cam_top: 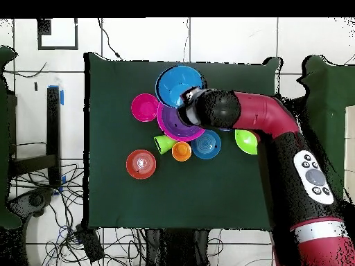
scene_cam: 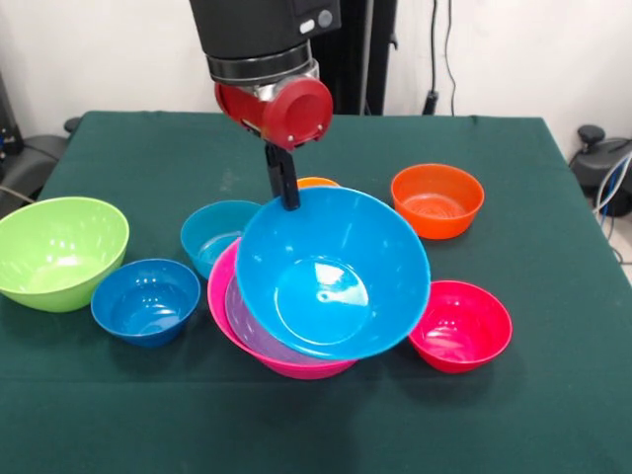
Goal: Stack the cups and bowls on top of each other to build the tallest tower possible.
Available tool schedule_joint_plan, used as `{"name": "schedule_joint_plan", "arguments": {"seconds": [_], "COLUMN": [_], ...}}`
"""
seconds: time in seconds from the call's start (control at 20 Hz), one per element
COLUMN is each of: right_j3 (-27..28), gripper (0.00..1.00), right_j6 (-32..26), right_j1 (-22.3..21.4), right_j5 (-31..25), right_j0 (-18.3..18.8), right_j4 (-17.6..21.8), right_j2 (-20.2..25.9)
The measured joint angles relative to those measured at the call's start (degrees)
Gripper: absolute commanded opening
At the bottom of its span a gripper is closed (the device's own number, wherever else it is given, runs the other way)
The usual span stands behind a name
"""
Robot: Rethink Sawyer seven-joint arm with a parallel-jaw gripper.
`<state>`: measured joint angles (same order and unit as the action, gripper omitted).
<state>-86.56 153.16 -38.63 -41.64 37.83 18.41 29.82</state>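
Bowls lie spread over the dark green table (scene_cam: 553, 415). My claw (scene_cam: 287, 193) pinches the far rim of the big sky-blue glossy plastic bowl (scene_cam: 331, 276), holding it tilted, its mouth toward the front camera, above the big pink bowl (scene_cam: 229, 306) with a purple bowl (scene_cam: 252, 326) nested inside. Around this stack sit a lime green bowl (scene_cam: 59, 252), a small dark blue bowl (scene_cam: 145, 301), a teal bowl (scene_cam: 212, 235), an orange bowl (scene_cam: 436, 200) and a red-pink bowl (scene_cam: 460, 325). Overhead, 1 lime green tumbler (cam_top: 163, 143) lies just beside the stack.
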Motion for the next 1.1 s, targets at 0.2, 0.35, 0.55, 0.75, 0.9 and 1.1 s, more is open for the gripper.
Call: {"name": "schedule_joint_plan", "arguments": {"seconds": [0.2, 0.35, 0.55, 0.75, 0.9, 1.1], "right_j3": [-1.9, -3.0, -3.9, -4.3, -4.5, -4.6], "gripper": [0.00, 0.00, 0.00, 0.00, 1.00, 1.00], "right_j6": [0.0, 0.0, 0.0, 0.0, 0.0, 0.0], "right_j1": [-1.3, -2.1, -2.5, -2.5, -2.4, -2.5], "right_j5": [0.0, 0.0, 0.0, 0.0, 0.0, 0.0], "right_j0": [1.3, 1.9, 2.6, 2.8, 2.9, 2.8], "right_j4": [0.0, 0.0, 0.1, 0.2, 0.3, 0.4], "right_j2": [0.0, 0.0, 0.0, 0.0, 0.0, 0.0]}}
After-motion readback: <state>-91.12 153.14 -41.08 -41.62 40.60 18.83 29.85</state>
